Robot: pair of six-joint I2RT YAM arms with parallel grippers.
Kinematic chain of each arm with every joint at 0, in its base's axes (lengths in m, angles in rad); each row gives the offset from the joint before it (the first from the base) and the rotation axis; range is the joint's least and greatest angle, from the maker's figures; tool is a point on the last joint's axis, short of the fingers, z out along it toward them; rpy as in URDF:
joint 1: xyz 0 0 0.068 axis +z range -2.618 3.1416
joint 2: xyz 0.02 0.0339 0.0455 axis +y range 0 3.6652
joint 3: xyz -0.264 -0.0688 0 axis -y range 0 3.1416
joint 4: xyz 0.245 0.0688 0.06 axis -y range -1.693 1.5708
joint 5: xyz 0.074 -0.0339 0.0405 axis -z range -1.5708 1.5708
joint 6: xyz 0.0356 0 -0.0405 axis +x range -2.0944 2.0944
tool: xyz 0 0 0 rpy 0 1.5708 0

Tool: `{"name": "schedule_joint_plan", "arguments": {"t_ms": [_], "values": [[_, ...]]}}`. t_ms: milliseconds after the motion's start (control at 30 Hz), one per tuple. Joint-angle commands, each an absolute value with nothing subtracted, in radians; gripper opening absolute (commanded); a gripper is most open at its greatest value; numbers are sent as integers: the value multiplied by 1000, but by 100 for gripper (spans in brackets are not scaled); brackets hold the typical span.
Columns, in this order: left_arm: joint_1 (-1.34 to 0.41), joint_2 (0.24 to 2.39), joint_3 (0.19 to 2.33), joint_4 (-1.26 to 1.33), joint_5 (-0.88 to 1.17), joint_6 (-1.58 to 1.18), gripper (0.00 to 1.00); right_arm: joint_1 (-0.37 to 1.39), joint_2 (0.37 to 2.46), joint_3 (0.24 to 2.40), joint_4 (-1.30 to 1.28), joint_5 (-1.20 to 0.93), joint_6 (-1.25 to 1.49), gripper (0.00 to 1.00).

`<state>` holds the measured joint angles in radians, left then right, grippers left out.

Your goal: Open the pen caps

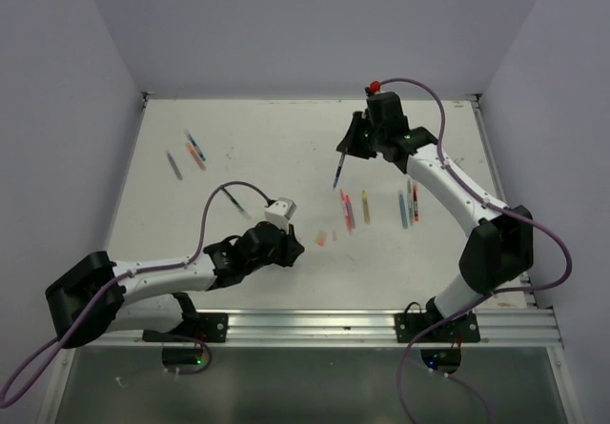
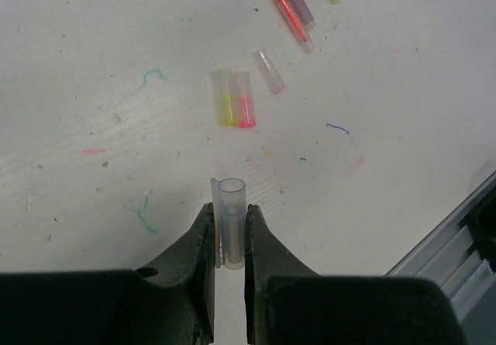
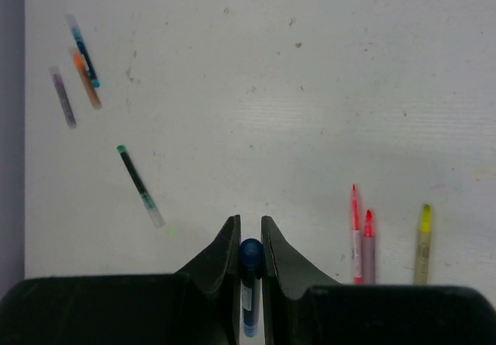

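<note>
Left wrist view: the left gripper is clamped on a clear cap near the front edge of the table. Just beyond it lie three loose caps, close together, then a row of pens at mid-table. Toward the back, just right of the middle, the right gripper is closed around a blue pen.
</note>
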<state>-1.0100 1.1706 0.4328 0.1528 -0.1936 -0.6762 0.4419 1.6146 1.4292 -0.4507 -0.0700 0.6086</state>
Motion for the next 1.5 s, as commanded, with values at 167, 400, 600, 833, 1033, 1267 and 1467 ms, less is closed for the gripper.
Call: {"name": "schedule_joint_plan", "arguments": {"t_ms": [167, 400, 600, 833, 1033, 1267, 1467], "values": [[-993, 1314, 589, 110, -275, -621, 0, 281, 1620, 1393, -620, -162, 408, 0], [-862, 1410, 589, 213, -114, -612, 0, 245, 1618, 1318, -623, -181, 345, 0], [-836, 1466, 614, 265, -43, -604, 0, 244, 1704, 1310, -612, -215, 316, 0], [-824, 1545, 637, 314, 21, -614, 0, 250, 1784, 1313, -575, -215, 305, 0], [-815, 1581, 638, 339, 38, -618, 0, 273, 1816, 1327, -558, -210, 291, 0], [-807, 1592, 635, 341, 43, -621, 6, 279, 1848, 1336, -560, -178, 282, 0], [-805, 1592, 624, 341, 28, -632, 14, 311, 1861, 1335, -537, -198, 287, 0]]}}
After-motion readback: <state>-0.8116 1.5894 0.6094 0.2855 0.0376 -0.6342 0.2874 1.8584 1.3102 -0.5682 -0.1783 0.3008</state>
